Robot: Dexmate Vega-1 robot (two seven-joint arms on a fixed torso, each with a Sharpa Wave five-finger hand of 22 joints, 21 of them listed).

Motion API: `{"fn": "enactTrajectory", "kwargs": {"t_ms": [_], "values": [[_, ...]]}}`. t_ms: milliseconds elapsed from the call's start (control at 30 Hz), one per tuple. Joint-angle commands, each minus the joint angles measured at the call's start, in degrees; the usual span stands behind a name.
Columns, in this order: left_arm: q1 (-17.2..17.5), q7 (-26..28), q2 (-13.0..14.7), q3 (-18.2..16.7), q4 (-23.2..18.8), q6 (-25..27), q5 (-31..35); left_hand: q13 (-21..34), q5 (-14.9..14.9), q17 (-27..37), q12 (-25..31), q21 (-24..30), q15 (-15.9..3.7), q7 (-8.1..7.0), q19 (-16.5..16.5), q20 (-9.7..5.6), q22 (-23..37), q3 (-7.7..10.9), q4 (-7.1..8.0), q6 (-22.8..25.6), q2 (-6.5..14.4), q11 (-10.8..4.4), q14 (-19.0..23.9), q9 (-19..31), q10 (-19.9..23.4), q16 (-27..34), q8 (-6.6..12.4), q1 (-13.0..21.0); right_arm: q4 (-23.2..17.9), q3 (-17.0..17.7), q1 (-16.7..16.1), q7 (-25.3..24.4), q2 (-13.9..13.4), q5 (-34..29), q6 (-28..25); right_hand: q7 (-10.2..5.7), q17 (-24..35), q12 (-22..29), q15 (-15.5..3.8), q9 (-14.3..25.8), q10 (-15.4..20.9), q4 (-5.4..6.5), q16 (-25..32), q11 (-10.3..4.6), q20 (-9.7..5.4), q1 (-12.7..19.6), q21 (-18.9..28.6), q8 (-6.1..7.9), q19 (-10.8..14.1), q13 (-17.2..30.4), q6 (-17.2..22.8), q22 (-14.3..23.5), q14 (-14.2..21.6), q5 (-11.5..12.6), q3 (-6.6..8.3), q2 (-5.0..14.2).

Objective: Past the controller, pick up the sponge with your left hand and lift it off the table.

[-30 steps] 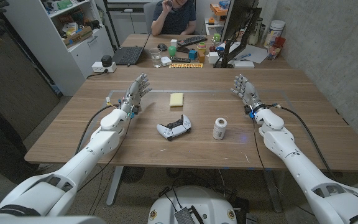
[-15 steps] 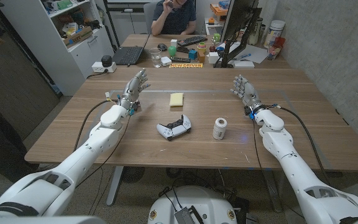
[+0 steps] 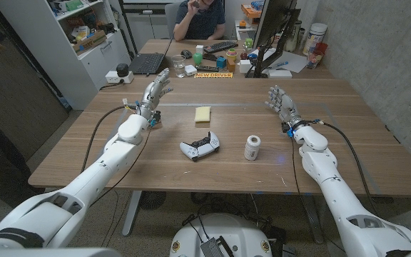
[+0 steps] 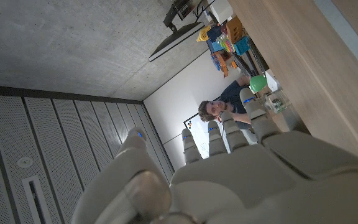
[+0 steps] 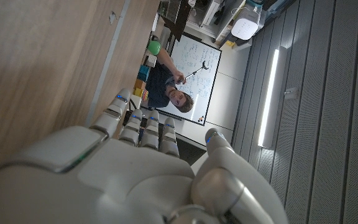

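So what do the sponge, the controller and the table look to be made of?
Sponge: pale yellow, matte, likely soft foam. Controller: smooth white plastic with black parts, slight sheen. Table: brown wood grain, satin finish; solid wood or laminate, cannot tell.

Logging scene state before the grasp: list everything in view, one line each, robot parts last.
sponge: one, pale yellow, mid-table, past the controller
controller: one, white and black, near the table's middle
bottle: one, white, upright, right of the controller
table: one, wooden
laptop: one, dark, on the far desk
person: one, seated behind the far desk
left hand: one, white and grey, raised left of the sponge, fingers apart, holding nothing
right hand: one, white and grey, at the table's right, fingers apart, holding nothing
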Motion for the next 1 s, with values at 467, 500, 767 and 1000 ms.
{"fn": "enactTrajectory", "kwargs": {"t_ms": [467,500,767,1000], "values": [[-4.2,6.6,-0.6,2.6,-1.9,0.2,12.4,0.3,1.0,0.2,0.3,-0.6,0.24,-0.26,-0.1,0.15,0.2,-0.24,-1.89,-1.2,-1.7,-0.78,-0.4,0.2,-0.5,-0.1,0.02,1.4,0.8,2.9,-0.8,3.6,0.4,0.7,3.7,-0.23,0.2,0.4,-0.02,0.1,0.6,0.11,0.2,-0.09,0.04,-0.2,0.2,0.33,0.4,0.3,0.5,0.3,0.4,0.2,0.12,-0.56],[-4.4,6.6,-0.6,2.7,-2.0,0.1,12.7,0.3,1.1,0.2,0.3,-0.6,0.24,-0.27,-0.1,0.13,0.2,-0.24,-2.01,-1.2,-1.8,-0.9,-0.5,0.2,-0.4,-0.1,0.01,1.5,0.6,2.9,-0.9,3.4,0.4,0.6,3.7,-0.21,0.2,0.4,-0.03,0.1,0.6,0.12,0.2,-0.13,0.04,-0.3,0.2,0.33,0.4,0.3,0.5,0.3,0.4,0.2,0.11,-0.57],[-5.9,7.7,-0.5,3.2,-3.5,1.2,15.6,0.3,1.2,0.2,0.4,-0.8,0.13,-0.29,-0.1,0.21,0.1,-0.16,-2.56,-1.5,-2.0,-1.06,-0.6,0.2,-0.4,-0.1,0.01,2.2,-0.1,3.1,-1.8,3.8,-0.1,0.8,4.5,-0.21,0.2,0.4,-0.07,0.1,0.6,0.13,0.3,-0.06,0.08,-0.4,0.2,0.34,0.4,0.3,0.6,0.3,0.4,0.2,0.04,-0.67],[-7.2,9.6,0.5,4.4,-5.8,3.0,21.3,0.4,1.4,0.2,0.4,-1.0,0.19,-0.29,0.1,0.24,0.1,-0.01,-3.25,-1.8,-2.2,-1.15,-0.7,0.2,-0.5,-0.1,0.04,3.1,-1.4,2.9,-3.1,3.7,-0.3,1.0,5.3,-0.21,0.2,0.4,-0.09,0.1,0.6,0.14,0.3,-0.11,0.1,-0.4,0.2,0.35,0.4,0.3,0.6,0.3,0.5,0.2,0.01,-0.72]]}}
